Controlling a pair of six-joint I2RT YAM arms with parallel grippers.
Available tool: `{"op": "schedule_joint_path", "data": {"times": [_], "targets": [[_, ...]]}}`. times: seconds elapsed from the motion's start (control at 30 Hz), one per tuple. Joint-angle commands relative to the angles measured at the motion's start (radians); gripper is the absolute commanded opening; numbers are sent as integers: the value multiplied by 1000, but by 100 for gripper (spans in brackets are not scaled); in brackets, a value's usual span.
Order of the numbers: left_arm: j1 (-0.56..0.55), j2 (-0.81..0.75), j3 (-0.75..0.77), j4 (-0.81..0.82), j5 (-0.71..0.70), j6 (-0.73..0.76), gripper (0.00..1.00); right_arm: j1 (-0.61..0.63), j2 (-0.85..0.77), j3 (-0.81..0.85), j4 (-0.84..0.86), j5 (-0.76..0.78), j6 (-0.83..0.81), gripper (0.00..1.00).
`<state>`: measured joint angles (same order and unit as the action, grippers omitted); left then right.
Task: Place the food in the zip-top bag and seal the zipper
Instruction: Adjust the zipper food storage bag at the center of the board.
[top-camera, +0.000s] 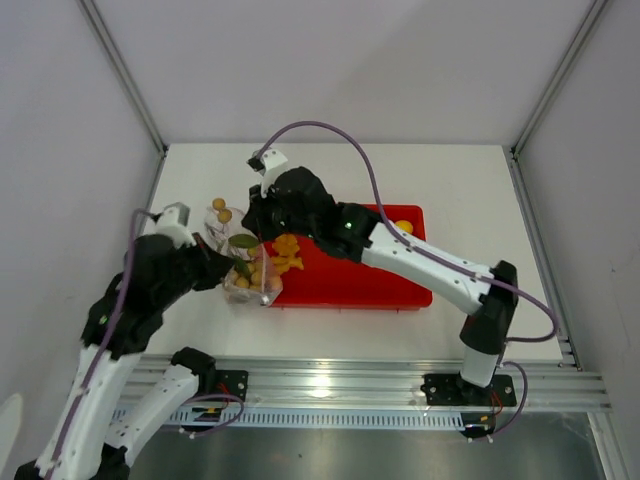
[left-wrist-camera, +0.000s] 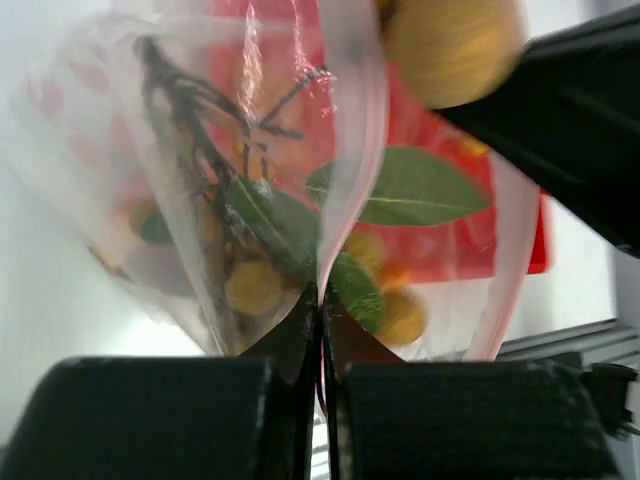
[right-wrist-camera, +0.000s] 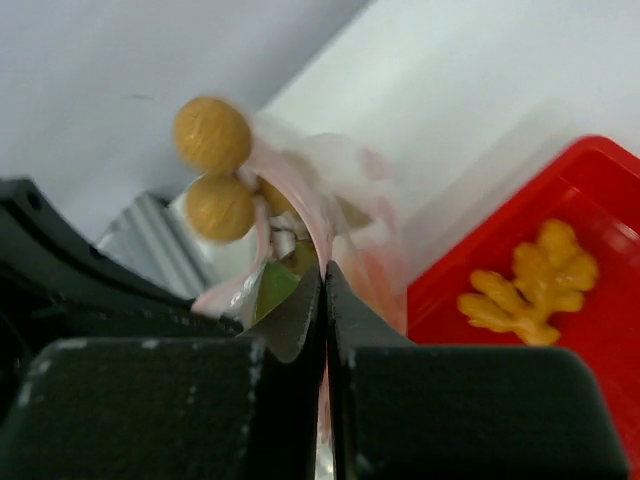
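Observation:
The clear zip-top bag (top-camera: 250, 278) with pink dots is held up over the left end of the red tray (top-camera: 350, 285). It holds green leaves (left-wrist-camera: 410, 188), twigs and small tan round fruits (left-wrist-camera: 252, 287). Two tan fruits (top-camera: 221, 209) of the bunch stick out above the mouth. My left gripper (top-camera: 222, 262) is shut on the pinkish zipper (left-wrist-camera: 355, 150) strip. My right gripper (top-camera: 255, 226) is shut on the same mouth edge (right-wrist-camera: 300, 205) from the other side. Orange chunks (top-camera: 287, 250) lie by the bag. A yellow fruit (top-camera: 403, 226) rests on the tray beside the right arm.
In the right wrist view an orange chunk (right-wrist-camera: 530, 285) lies on the red tray (right-wrist-camera: 600, 200). The right arm crosses over the tray. The white table (top-camera: 450, 180) is walled in on three sides, with a metal rail (top-camera: 400, 380) along the near edge.

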<state>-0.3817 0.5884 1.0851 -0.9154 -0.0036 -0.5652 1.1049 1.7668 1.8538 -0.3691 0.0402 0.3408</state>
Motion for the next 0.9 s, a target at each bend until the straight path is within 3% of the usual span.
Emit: {"op": "schedule_joint_path", "data": {"times": [0.0,0.13,0.17,0.23,0.27,0.33,0.43,0.6,0.63,0.73,0.77,0.87], "targets": [[93,126,-51,56,126,22,1,-56,97,33,29,-40,34,0],[93,79,143,4,79,30,1,39,76,221,-57,45,-139,0],[93,52,239,-38,88,24,0,111,41,235,-62,108,-223,0],[93,-7,269,-43,103,13,1,153,-30,153,2,174,-302,0],[93,-42,263,-39,100,7,1,229,-73,83,118,200,-327,0],[93,-149,163,-45,65,-18,1,265,-183,-164,230,225,-324,0],[93,-170,-39,-53,36,-19,1,163,-141,-283,285,155,-177,0],[93,-102,-88,30,79,-6,1,72,-18,-110,138,107,-100,0],[93,-67,-73,26,80,1,1,59,24,1,96,98,-88,0],[93,6,57,-12,65,39,1,-6,141,280,-129,90,-33,0],[93,19,162,-23,79,45,1,-20,163,339,-218,76,-22,0],[93,13,278,-46,86,48,1,-33,168,430,-266,38,-13,0]]}}
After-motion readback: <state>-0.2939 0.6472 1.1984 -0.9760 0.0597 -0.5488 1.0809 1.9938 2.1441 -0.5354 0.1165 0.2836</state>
